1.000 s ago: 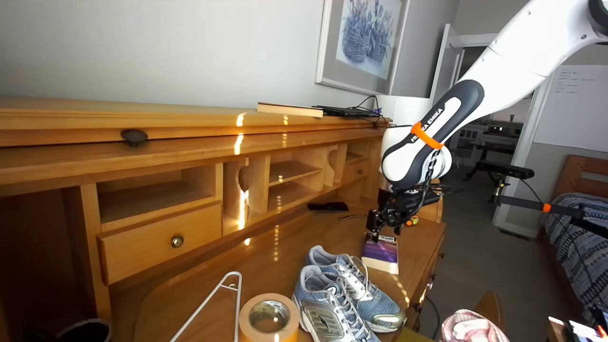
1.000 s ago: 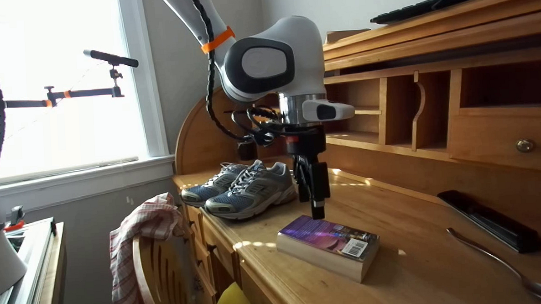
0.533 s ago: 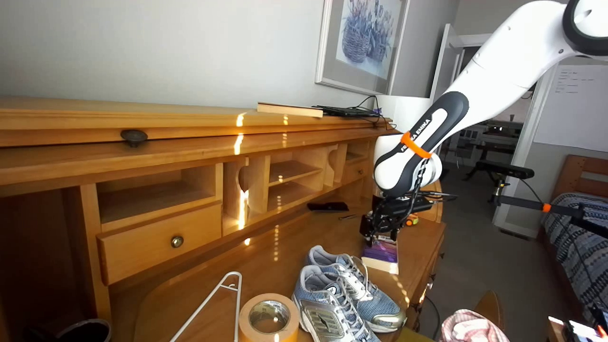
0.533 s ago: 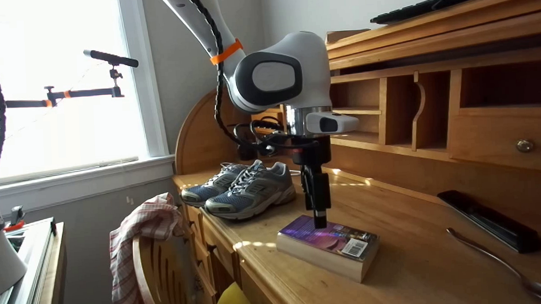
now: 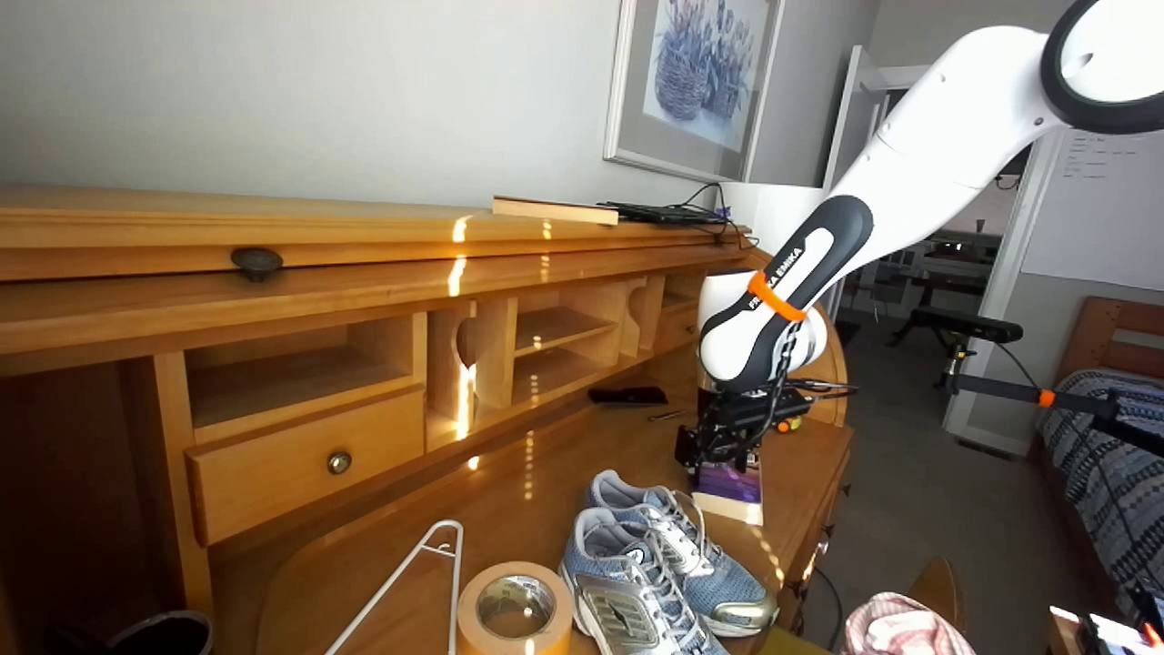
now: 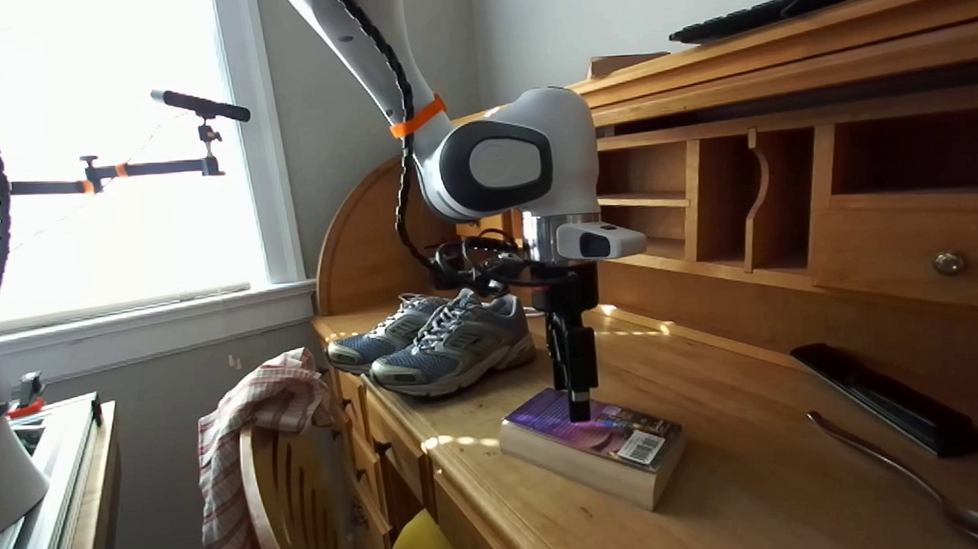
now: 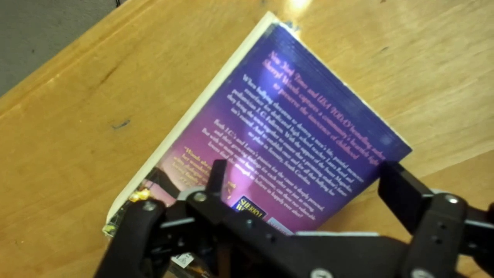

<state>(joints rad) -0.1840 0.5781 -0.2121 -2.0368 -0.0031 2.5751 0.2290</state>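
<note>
A thick paperback book (image 7: pixel 285 127), purple and blue with pale text, lies flat on the wooden desk, its cover with the barcode facing up. Both exterior views show it too, the book (image 6: pixel 536 417) close to the desk's front edge. Just over it, pointing straight down, is my black gripper (image 7: pixel 303 164). The jaws stand wide apart with nothing gripped. In the wrist view the left finger (image 7: pixel 217 175) overlaps the cover, and the right finger (image 7: pixel 401 193) overlaps the book's edge and bare desk. Whether a fingertip touches the cover I cannot tell. The gripper's body hides the book's barcode end there.
Grey-blue running shoes (image 6: pixel 459 350) stand beside the book. A tape roll (image 5: pixel 477 619) and white hanger (image 5: pixel 455 573) lie beyond them. A spoon (image 6: pixel 885 463) and a long black object (image 6: pixel 890 397) lie toward the shelves (image 6: pixel 721 206). A chair (image 6: pixel 280 498) stands at the desk's front.
My gripper has come down toward the book, its fingers spread throughout. It has also shifted a little toward the shoes' side. The book and the shoes have stayed put.
</note>
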